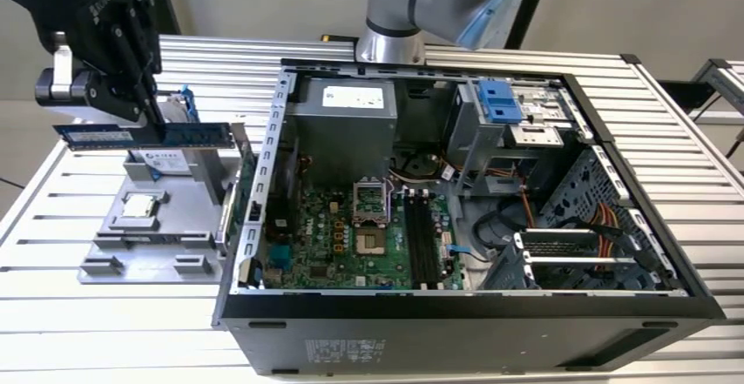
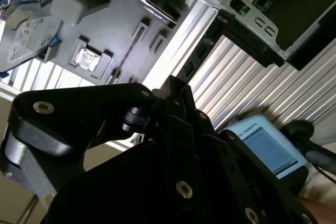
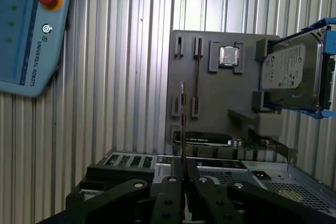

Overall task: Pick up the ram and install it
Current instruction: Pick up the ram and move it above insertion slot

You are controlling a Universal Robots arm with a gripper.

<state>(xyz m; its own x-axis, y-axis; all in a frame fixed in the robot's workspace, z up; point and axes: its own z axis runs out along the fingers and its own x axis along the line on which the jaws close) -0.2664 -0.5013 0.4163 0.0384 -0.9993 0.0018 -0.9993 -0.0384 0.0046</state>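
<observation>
Gripper [image 1: 152, 121] jaws clenched on the ram [image 1: 104, 135]; stick held level, clear above the grey parts tray [image 1: 111, 258]. CPU chip [image 1: 139, 205] and hard drive [image 1: 163, 159] sit on the tray. In the exterior view, the open computer case [image 1: 465, 314] lies at 3 o'clock of the tray, motherboard [image 1: 337, 236] exposed.
</observation>
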